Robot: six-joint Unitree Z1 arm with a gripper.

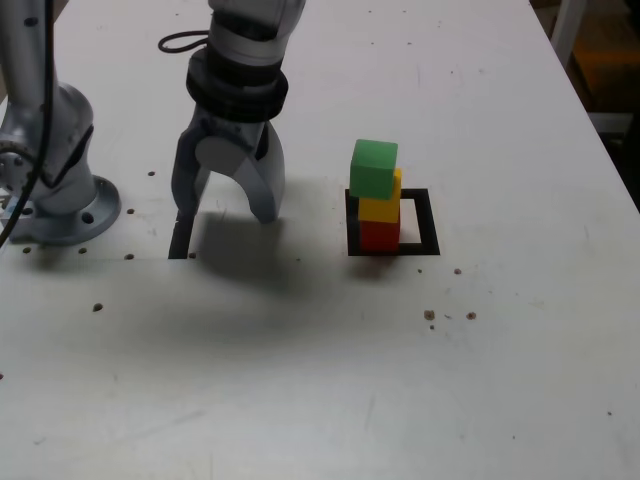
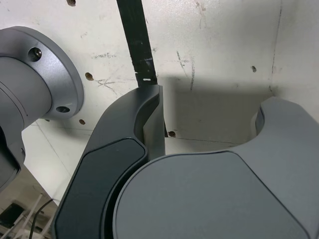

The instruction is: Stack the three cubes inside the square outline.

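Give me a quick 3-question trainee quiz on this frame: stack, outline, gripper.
1. True or false: the green cube is the top of the stack.
2. Which cube rests directly on the table? A) yellow cube B) red cube C) green cube
3. Fill in: the gripper is ____ and holds nothing.

Key
1. True. It sits slightly askew on the yellow one.
2. B. It stands at the exterior view's left part of the square outline.
3. Open. It hangs over the table to the exterior view's left of the stack, one fingertip near the thin black bar.
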